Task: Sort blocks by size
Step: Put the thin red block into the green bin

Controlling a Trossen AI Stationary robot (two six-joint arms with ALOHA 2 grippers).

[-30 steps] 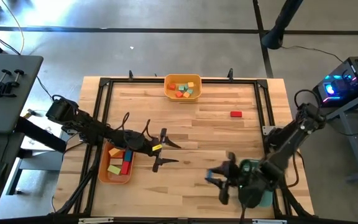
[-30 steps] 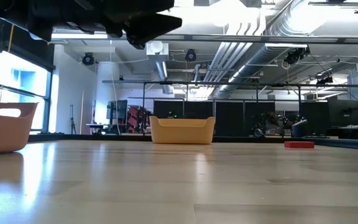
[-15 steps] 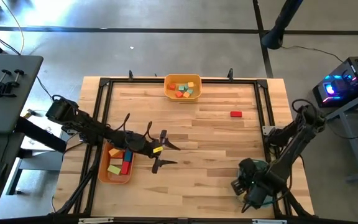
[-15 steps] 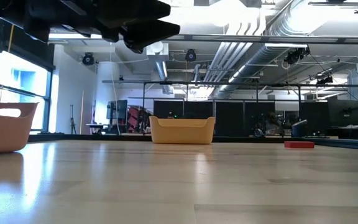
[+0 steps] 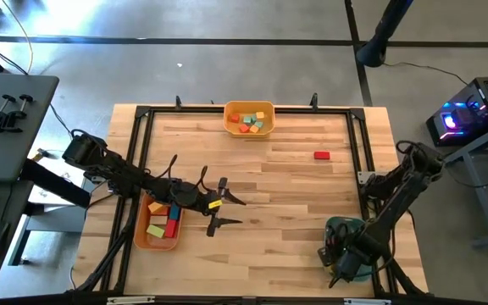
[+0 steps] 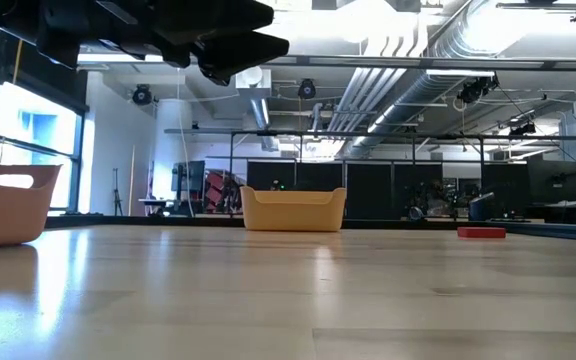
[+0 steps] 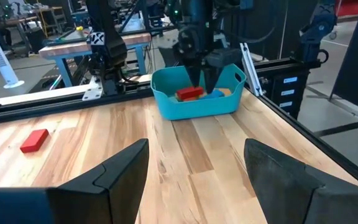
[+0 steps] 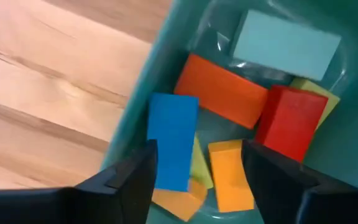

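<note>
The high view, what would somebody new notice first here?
The right gripper hangs open over the teal bin at the table's near right corner, blocks piled inside. One red block lies alone on bare wood, right of centre.

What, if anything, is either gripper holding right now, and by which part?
Nothing is held. The right gripper hangs open over the teal bin; a blue block lies below it. The left gripper is open and empty mid-table.

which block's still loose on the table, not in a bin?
The red block, lying alone on bare wood right of centre; every other visible block sits in a bin.
</note>
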